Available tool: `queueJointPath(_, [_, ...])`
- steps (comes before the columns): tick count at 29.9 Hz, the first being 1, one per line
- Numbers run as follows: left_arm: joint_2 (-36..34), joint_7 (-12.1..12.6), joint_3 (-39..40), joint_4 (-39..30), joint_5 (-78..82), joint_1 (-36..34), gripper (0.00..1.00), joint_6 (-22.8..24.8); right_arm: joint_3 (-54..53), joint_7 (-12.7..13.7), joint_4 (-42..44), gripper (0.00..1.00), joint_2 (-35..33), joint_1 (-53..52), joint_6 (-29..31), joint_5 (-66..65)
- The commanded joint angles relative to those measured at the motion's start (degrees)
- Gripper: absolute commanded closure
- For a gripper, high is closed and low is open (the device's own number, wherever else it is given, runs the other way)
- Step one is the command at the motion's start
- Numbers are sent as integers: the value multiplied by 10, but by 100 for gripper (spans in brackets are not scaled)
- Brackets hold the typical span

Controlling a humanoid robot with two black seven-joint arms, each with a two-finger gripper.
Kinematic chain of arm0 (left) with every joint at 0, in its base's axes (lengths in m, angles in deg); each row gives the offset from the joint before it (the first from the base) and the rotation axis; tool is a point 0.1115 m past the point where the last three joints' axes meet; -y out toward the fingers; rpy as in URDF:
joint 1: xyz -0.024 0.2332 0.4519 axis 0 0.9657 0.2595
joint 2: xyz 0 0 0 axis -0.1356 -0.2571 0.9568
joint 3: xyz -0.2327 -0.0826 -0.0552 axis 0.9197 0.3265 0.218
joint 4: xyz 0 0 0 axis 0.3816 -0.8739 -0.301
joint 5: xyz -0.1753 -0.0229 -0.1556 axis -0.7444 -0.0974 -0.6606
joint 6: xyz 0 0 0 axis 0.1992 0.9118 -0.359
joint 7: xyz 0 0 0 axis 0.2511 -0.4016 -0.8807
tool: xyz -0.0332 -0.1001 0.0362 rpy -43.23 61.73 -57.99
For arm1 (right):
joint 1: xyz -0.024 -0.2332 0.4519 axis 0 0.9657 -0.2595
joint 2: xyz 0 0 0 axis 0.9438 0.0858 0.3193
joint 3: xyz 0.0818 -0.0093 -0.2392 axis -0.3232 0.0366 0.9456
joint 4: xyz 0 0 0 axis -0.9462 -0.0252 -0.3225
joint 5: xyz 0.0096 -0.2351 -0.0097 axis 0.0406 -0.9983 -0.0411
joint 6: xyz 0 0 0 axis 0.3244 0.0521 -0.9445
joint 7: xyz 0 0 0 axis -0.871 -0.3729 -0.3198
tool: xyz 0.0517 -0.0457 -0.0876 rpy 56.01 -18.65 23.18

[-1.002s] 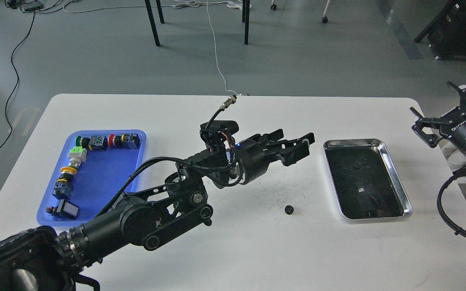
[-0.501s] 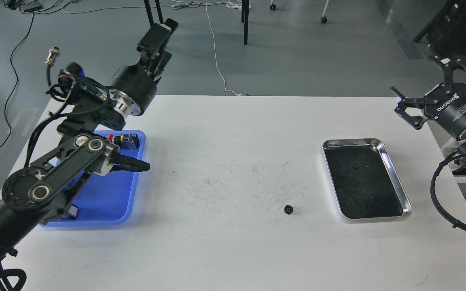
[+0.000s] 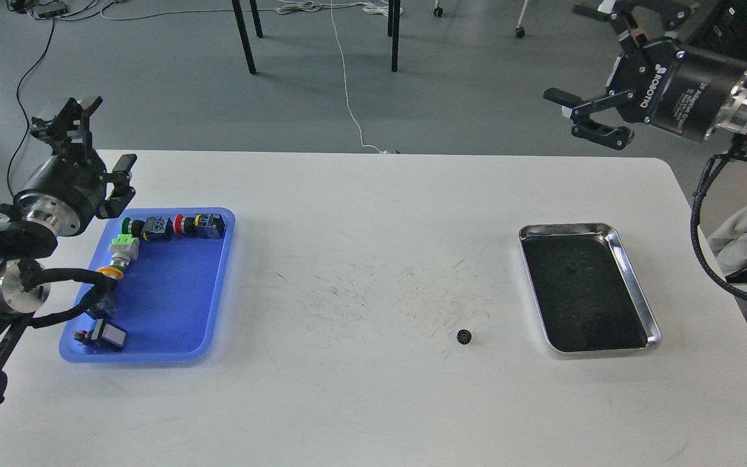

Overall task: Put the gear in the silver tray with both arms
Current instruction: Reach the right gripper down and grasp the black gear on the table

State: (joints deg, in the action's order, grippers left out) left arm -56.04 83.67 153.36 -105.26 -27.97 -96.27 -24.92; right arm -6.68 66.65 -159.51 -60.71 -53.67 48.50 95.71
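Note:
A small black gear lies on the white table, a little left of the silver tray. A second small dark gear lies on the tray's dark base. My left gripper is open and empty, raised at the table's far left corner, far from both gears. My right gripper is open and empty, held high beyond the table's back right edge, well above and behind the tray.
A blue plastic tray with several push-button switches along its back and left sides sits at the table's left. The table top shows scuff marks in the middle. Chair legs and cables stand on the floor behind.
My left arm has swung from the table's middle back to the far left. My right gripper has risen and moved left, from beside the table's right edge to above its back right corner.

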Motion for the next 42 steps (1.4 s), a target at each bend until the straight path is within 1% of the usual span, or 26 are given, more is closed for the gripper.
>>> queueJointPath(1, [-12,-2,16,43,-41,22,3,55,155,1,-16,6,56,-118,0,-5])
queueJointPath(3, [-16,-7,17,57,-45,26,3,66,206,1,-49,6,73,-152,0,-8])
queueJointPath(4, [-20,-14,17,61,-46,30,3,70,224,1,-67,6,77,-163,0,-20])
queueJointPath(8, [-38,-75,17,61,-44,44,3,94,315,11,-99,6,119,-208,-1,-122])
queueJointPath(9, [-38,-82,17,61,-41,46,3,96,341,17,-106,6,128,-222,0,-145])
queueJointPath(12, [-38,-87,16,60,-38,59,3,97,407,39,-138,6,160,-288,0,-177])
queueJointPath(15, [-38,-94,17,58,-38,65,2,97,452,41,-149,6,222,-328,0,-180])
queueJointPath(18, [-39,-128,17,58,-43,67,2,97,479,43,-146,6,283,-335,0,-187])
queueJointPath(19, [-39,-133,17,59,-43,68,2,97,485,43,-144,6,307,-335,0,-185])
queueJointPath(21, [-39,-133,17,58,-44,70,2,96,496,42,-133,6,344,-334,0,-184])
queueJointPath(26, [-39,-134,15,58,-43,72,2,96,513,44,-72,6,388,-304,0,-186])
queueJointPath(30, [-38,-135,14,58,-43,73,2,96,528,46,-53,6,408,-295,0,-201])
queueJointPath(35, [-39,-135,15,61,-42,73,2,93,539,46,-47,7,428,-282,0,-267])
queueJointPath(42, [-38,-136,14,62,-43,76,2,93,566,47,2,8,453,-240,0,-275])
